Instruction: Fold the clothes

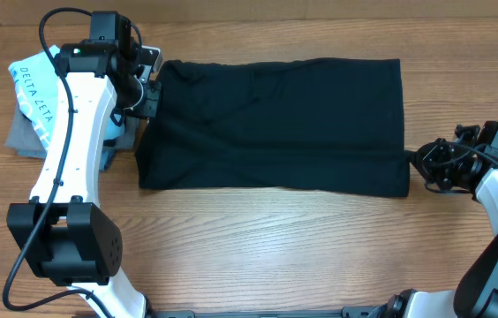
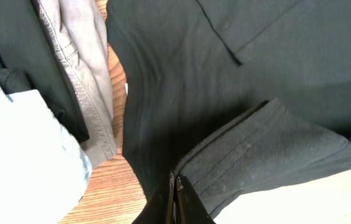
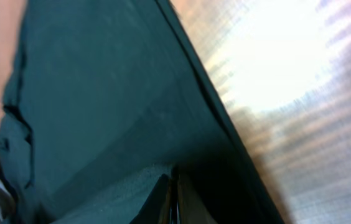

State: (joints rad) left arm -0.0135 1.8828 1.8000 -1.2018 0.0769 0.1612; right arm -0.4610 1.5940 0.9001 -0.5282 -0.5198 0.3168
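Note:
The clothes (image 1: pixel 275 124) are one plain black garment, lying as a wide rectangle across the back half of the table. My left gripper (image 1: pixel 149 93) is at its left edge. In the left wrist view that gripper (image 2: pixel 174 186) is shut on a stitched hem of the clothes (image 2: pixel 225 74), which rises to the jaw tips. My right gripper (image 1: pixel 415 161) is at the garment's lower right edge. In the right wrist view it (image 3: pixel 174 183) is shut, with the dark cloth (image 3: pixel 101 93) pinched at its tips.
A light blue shirt with dark lettering (image 1: pixel 33 88) lies on grey folded garments (image 1: pixel 21 140) at the far left, just behind my left arm. The grey garments (image 2: pixel 82 68) also show in the left wrist view. Bare wooden table (image 1: pixel 275 247) runs along the front.

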